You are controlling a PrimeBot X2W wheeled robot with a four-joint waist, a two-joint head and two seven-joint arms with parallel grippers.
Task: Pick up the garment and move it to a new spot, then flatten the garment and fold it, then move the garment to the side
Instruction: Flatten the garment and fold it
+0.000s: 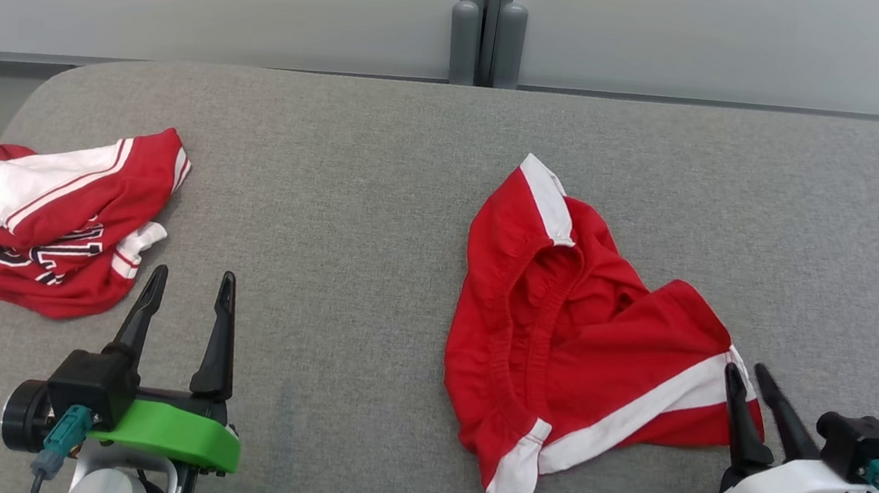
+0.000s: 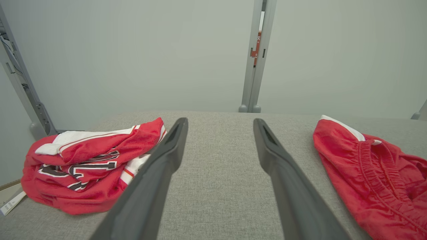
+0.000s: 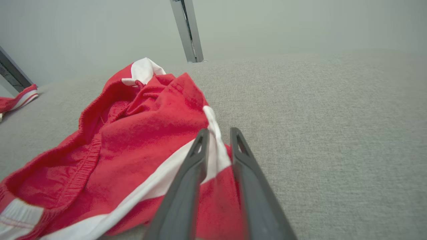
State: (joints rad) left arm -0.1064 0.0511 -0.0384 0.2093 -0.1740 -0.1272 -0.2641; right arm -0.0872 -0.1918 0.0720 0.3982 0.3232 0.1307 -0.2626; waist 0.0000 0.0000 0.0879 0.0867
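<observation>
Shorts (image 2: 367, 173) cropped by left wrist view's right edge

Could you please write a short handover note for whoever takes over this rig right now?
Left gripper: open, empty, over the bare table beside the red jersey, which lies bunched at the left edge.
Right gripper: fingers nearly together over the white stripe at the right corner of the red shorts; whether it grips the cloth cannot be told.
Shorts: crumpled, right of centre, lying on the table.
Done: nothing evident on the shorts.
Left: lift, move, flatten, fold, set aside.
</observation>
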